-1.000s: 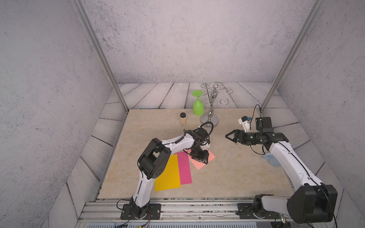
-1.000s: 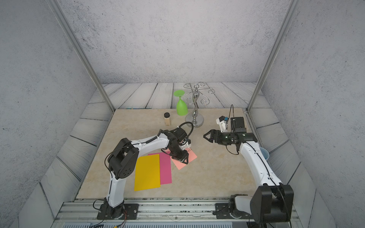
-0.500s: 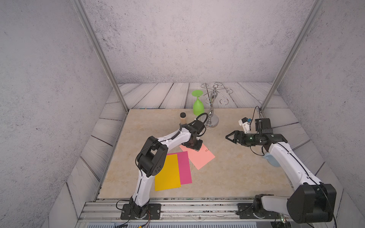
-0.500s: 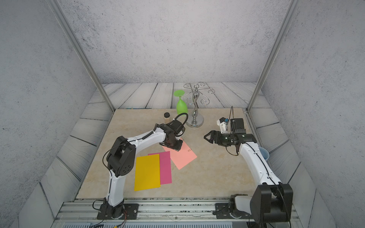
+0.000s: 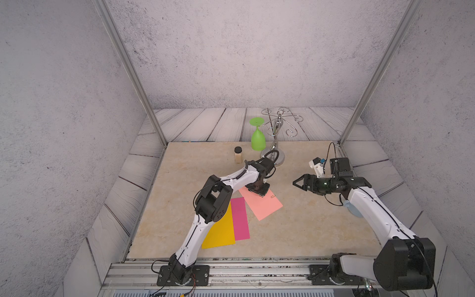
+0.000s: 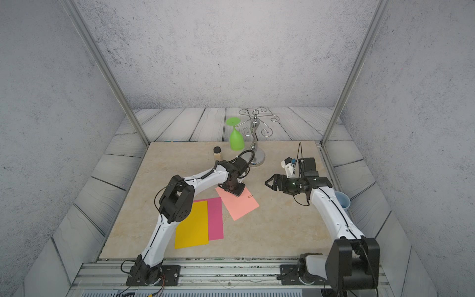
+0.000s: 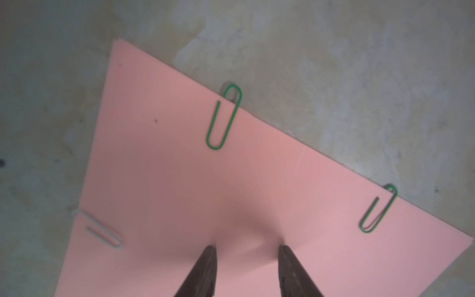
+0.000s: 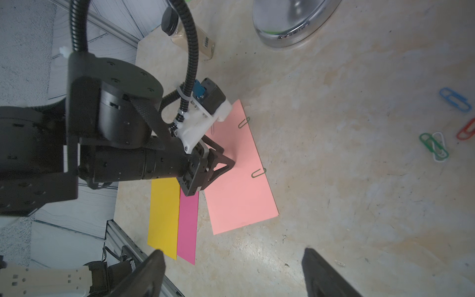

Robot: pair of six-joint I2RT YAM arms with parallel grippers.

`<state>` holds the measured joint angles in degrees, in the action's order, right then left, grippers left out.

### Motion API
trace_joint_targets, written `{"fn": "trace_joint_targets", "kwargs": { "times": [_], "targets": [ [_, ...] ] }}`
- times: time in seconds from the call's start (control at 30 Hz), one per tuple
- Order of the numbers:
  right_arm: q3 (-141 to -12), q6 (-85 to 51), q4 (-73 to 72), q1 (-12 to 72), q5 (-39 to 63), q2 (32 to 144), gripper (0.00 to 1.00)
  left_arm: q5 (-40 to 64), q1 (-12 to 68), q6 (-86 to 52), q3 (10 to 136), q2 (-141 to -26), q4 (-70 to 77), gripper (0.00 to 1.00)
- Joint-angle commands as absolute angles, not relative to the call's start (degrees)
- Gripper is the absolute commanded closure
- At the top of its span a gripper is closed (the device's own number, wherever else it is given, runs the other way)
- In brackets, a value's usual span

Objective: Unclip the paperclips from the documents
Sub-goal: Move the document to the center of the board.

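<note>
salmon pink sheet point(image 7: 167, 180) carries two green paperclips point(image 7: 224, 117) on one edge and a white clip point(image 7: 102, 232) on another; the left gripper point(image 7: 246, 250) presses its tips onto it, jaws partly apart with nothing between. the right gripper point(image 8: 232, 253) hovers wide open and empty, with loose clips point(image 8: 434, 145) on the table point(image 8: 334, 180) well apart from the sheet.

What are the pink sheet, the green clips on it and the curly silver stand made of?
The pink sheet looks like matte paper or thin card: flat, no shine, crisp thin edges. The green clips seem bent wire with a glossy coloured coating, perhaps plastic or paint. The curly stand looks like polished chromed metal: its round base mirrors its surroundings.
</note>
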<state>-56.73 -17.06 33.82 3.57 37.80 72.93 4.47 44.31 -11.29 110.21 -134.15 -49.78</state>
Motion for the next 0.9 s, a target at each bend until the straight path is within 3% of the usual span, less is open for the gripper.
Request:
{"fn": "trace_joint_targets", "kwargs": {
  "times": [0.0, 0.33, 0.6, 0.87],
  "targets": [
    [-55.99, -16.52, 34.53, 3.33, 37.55, 71.31, 0.15, 7.3, 47.45, -7.57, 111.71, -136.95, -54.33, 0.57],
    [-55.81, -17.03, 36.21, 3.24, 34.98, 67.86, 0.15, 10.19, 52.12, -7.41, 105.96, -131.6, -53.02, 0.56],
    [-56.89, -16.62, 37.61, 2.73, 32.3, 65.57, 0.15, 10.74, 51.67, -10.43, 101.62, -120.27, -46.31, 0.44],
    [-55.12, -16.44, 35.98, 2.32, 33.32, 68.48, 0.14, 12.07, 47.71, -16.74, 92.4, -109.48, -41.87, 0.43]
  ]
}}
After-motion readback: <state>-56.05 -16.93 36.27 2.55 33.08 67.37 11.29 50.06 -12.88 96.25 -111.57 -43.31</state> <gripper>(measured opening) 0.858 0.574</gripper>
